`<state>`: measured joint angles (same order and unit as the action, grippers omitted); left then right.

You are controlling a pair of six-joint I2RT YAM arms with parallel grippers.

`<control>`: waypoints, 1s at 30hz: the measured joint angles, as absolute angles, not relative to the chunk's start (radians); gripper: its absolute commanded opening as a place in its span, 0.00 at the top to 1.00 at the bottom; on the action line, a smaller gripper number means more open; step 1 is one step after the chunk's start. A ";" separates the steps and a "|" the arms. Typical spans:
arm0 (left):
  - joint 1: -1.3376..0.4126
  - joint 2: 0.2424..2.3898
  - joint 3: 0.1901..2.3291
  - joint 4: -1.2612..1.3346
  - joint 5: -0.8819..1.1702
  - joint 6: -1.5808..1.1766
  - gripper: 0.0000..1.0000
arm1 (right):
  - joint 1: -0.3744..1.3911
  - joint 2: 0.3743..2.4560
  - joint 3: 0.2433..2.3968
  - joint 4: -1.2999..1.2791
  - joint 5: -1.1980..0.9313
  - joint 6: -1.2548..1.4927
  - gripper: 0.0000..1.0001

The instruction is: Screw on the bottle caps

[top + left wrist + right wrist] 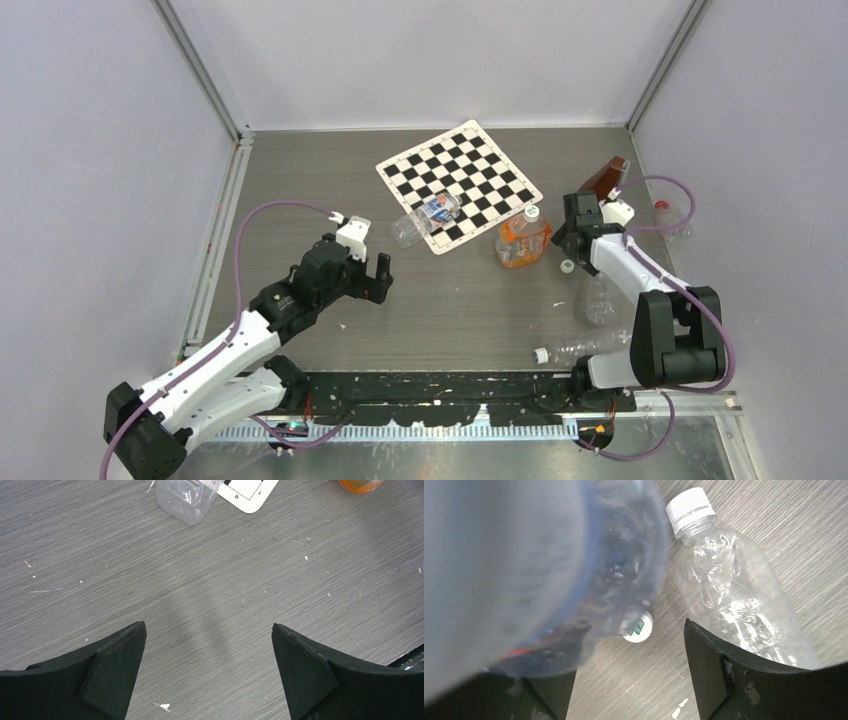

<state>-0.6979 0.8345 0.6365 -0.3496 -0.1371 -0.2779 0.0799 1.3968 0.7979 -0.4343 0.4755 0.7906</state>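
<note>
State of the capping task, read left to right. The left gripper (209, 630) hangs over the bare table (100, 555) with its jaws spread wide and nothing between them. Just beyond it a clear labelled bottle (425, 218) lies half on the checkerboard (470, 170); whether its neck bears a cap cannot be told. The orange bottle (520, 245) stands beside the board with a white cap (532, 212) seated on its mouth, so it appears finished. Right of it one loose white cap (640, 626) lies flat on the table, on no neck: a piece not yet fitted. The right gripper (570, 238) hovers above that cap with its jaws apart. A blurred bottle (524, 570) looms close to the lens against its left finger, but table shows between that bottle and the other finger, so nothing seems clamped. Beside the loose cap lies a crumpled clear bottle (734, 590) wearing its own cap (690, 507). A further clear bottle (590, 346) near the right arm's base looks capped too. Judged so, most bottles are closed and at least one cap is left to screw on
</note>
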 measured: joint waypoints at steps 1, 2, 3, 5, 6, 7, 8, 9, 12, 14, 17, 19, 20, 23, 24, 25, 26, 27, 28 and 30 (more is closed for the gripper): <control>-0.698 0.838 0.636 -0.348 -0.137 -0.278 0.00 | 0.080 1.386 0.804 -0.456 0.473 0.776 0.19; -0.698 0.839 0.636 -0.348 -0.137 -0.278 0.00 | 0.080 1.379 0.810 -0.470 0.472 0.767 0.18; -0.698 0.841 0.636 -0.348 -0.136 -0.278 0.00 | 0.080 1.366 0.819 -0.486 0.468 0.756 0.17; -0.698 0.840 0.636 -0.347 -0.136 -0.278 0.00 | 0.080 1.336 0.833 -0.505 0.463 0.738 0.17; -0.698 0.840 0.636 -0.346 -0.136 -0.278 0.00 | 0.080 1.316 0.838 -0.513 0.459 0.731 0.17; -0.698 0.840 0.636 -0.346 -0.135 -0.278 0.00 | 0.080 1.297 0.841 -0.518 0.456 0.728 0.17; -0.698 0.840 0.636 -0.345 -0.135 -0.278 0.00 | 0.080 1.275 0.844 -0.525 0.450 0.723 0.17; -0.698 0.840 0.636 -0.344 -0.135 -0.278 0.00 | 0.080 1.252 0.845 -0.532 0.446 0.718 0.17; -0.698 0.840 0.632 -0.340 -0.134 -0.278 0.00 | 0.080 1.196 0.845 -0.557 0.428 0.713 0.21; -0.698 0.840 0.630 -0.340 -0.134 -0.278 0.00 | 0.080 1.168 0.836 -0.561 0.417 0.717 0.28; -0.698 0.840 0.630 -0.340 -0.130 -0.279 0.00 | 0.080 1.127 0.784 -0.554 0.408 0.743 0.34; -0.698 0.840 0.630 -0.338 -0.127 -0.281 0.00 | 0.080 1.124 0.739 -0.545 0.405 0.768 0.36; -0.698 0.840 0.630 -0.337 -0.126 -0.281 0.00 | 0.080 1.130 0.715 -0.541 0.402 0.781 0.37; -0.698 0.840 0.630 -0.336 -0.123 -0.281 0.00 | 0.080 1.160 0.661 -0.517 0.392 0.817 0.37; -0.698 0.840 0.630 -0.336 -0.121 -0.281 0.00 | 0.080 1.175 0.648 -0.503 0.389 0.829 0.37; -0.698 0.840 0.630 -0.336 -0.120 -0.281 0.00 | 0.080 1.189 0.635 -0.482 0.385 0.840 0.37; -0.698 0.839 0.630 -0.336 -0.120 -0.281 0.00 | 0.080 1.203 0.624 -0.458 0.384 0.849 0.37; -0.698 0.838 0.630 -0.336 -0.119 -0.281 0.00 | 0.080 1.214 0.614 -0.436 0.382 0.859 0.37; -0.698 0.837 0.630 -0.336 -0.119 -0.281 0.00 | 0.080 1.228 0.606 -0.414 0.382 0.868 0.37; -0.698 0.834 0.629 -0.336 -0.119 -0.281 0.00 | 0.080 1.257 0.602 -0.376 0.382 0.877 0.38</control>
